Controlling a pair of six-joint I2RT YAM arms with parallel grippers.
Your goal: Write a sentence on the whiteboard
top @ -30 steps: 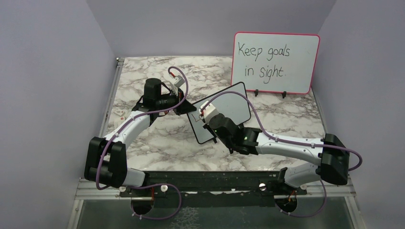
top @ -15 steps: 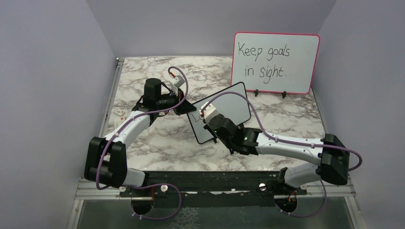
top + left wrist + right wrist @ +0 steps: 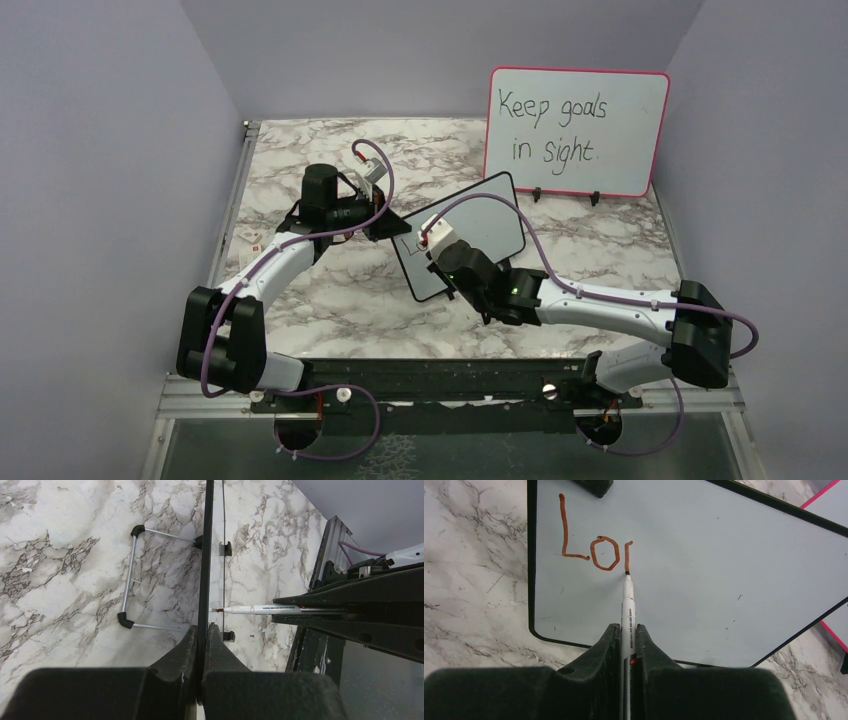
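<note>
- The bench (image 3: 330, 300) has a white marble top with grey veins.
- A pink-framed board (image 3: 577, 130) stands on two small black feet at the far right, near the back wall.
- A black-framed whiteboard (image 3: 495, 212) sits tilted mid-bench; whether its lower edge touches the top is unclear.
- A small white object (image 3: 251, 237) lies at the left edge.

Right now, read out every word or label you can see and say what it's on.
"Keep goals in sight": black handwriting on the pink-framed board.
"Lo" and an unfinished stroke: reddish-brown, on the whiteboard.
Print on the marker barrel: too small to read.
</note>
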